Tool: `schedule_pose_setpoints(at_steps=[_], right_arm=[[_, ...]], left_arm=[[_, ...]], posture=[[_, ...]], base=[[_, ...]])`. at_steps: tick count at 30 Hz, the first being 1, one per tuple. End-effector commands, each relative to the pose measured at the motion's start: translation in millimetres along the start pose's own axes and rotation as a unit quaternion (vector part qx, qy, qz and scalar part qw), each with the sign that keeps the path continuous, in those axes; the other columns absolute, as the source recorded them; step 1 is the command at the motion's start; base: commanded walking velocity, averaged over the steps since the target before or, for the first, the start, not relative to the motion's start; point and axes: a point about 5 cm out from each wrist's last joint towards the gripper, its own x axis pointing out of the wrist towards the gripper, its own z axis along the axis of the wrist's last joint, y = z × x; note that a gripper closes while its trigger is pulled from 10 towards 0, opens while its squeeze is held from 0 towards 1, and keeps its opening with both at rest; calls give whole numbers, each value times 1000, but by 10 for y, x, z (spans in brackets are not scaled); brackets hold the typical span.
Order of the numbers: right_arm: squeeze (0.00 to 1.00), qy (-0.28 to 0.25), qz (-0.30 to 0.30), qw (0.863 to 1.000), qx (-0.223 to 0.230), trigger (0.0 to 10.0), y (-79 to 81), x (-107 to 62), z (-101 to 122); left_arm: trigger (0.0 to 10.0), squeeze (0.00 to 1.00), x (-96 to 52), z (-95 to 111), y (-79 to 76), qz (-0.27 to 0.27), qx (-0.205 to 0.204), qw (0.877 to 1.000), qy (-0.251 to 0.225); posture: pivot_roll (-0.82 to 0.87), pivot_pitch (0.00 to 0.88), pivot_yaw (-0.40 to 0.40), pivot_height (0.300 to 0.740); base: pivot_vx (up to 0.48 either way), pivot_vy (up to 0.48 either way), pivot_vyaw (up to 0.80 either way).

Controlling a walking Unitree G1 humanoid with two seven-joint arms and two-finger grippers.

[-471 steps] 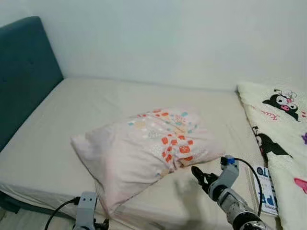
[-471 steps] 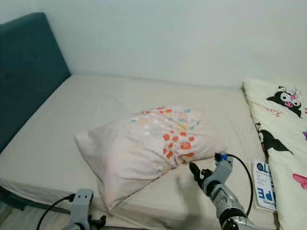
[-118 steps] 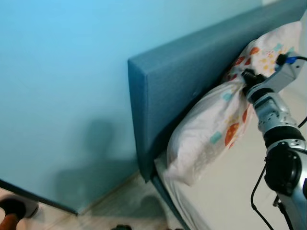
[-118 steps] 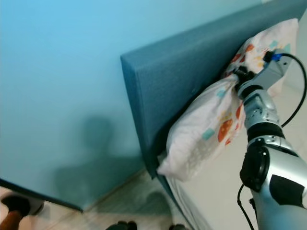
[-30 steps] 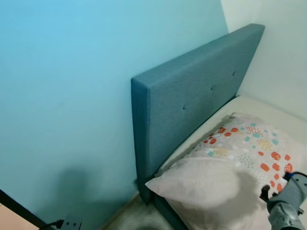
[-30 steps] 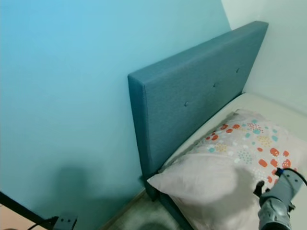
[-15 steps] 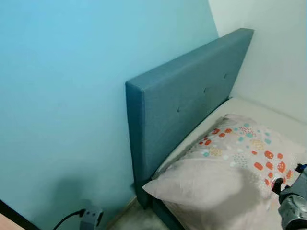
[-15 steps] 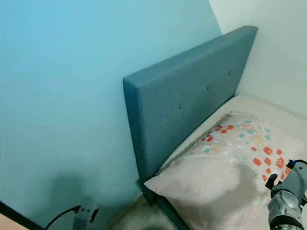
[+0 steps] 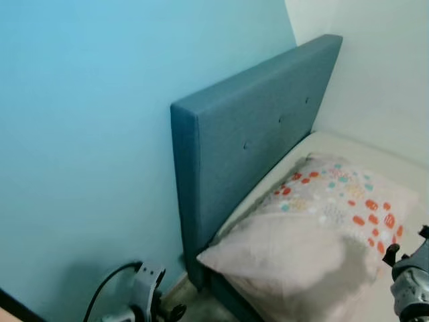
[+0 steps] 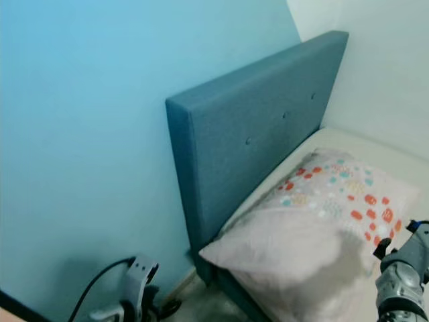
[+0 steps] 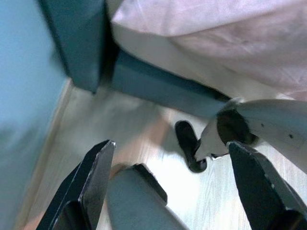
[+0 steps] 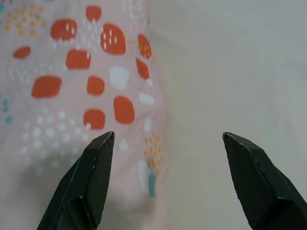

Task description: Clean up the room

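Observation:
A pale pink pillow (image 9: 315, 228) with orange and teal spots lies flat on the cream mattress (image 9: 375, 157), its long side along the teal headboard (image 9: 255, 134). My right gripper (image 9: 405, 243) hovers open just off the pillow's near corner. In the right wrist view, the right gripper (image 12: 168, 137) has spread fingers (image 12: 96, 177) framing the pillow's edge (image 12: 86, 86) and bare sheet, with nothing between them. My left gripper (image 11: 169, 146) hangs open low beside the bed, over the wooden floor (image 11: 120, 124).
A blue wall (image 9: 80, 134) runs along the left and a white wall (image 9: 375, 60) stands behind the bed. The dark bed frame (image 11: 158, 84) meets the floor by the headboard's corner. My own black foot (image 11: 189, 146) stands on the floor close to the frame.
The view has shifted a little. My left arm with its cable has come up further into the lower left. The pillow stays put, and the right gripper stays open beside it.

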Motion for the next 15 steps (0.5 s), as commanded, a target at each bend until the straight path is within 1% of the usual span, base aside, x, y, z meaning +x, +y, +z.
schedule_pose_setpoints(at_steps=[1, 3, 7, 13, 15], right_arm=[[0, 4, -8, 1000, 16, 10000, -5, 3, 5], [0, 3, -14, 1000, 21, 10000, -7, 4, 12], [0, -9, -20, 999, 31, 10000, -30, 11, 63], [0, -37, -24, 998, 49, 10000, -88, 27, 186], [0, -58, -34, 995, 72, 10000, -165, 33, 267]], left_arm=[[10000, 0, 48, 57, -63, -23, 7, 1000, -11], [10000, 0, 91, 114, -114, -41, 16, 999, -18], [10000, 0, 103, 132, -133, -49, 21, 998, -20], [10000, 0, 39, 47, -58, -26, 13, 1000, -6], [10000, 0, -21, -23, -8, -13, 5, 1000, 0]], posture=[[107, 48, -4, 610], [110, 45, -4, 600], [111, 47, -5, 585], [119, 50, -5, 565], [123, 57, -2, 555]], base=[[0, 0, 0], [0, 0, 0], [0, 0, 0], [0, 0, 0], [0, 0, 0]])
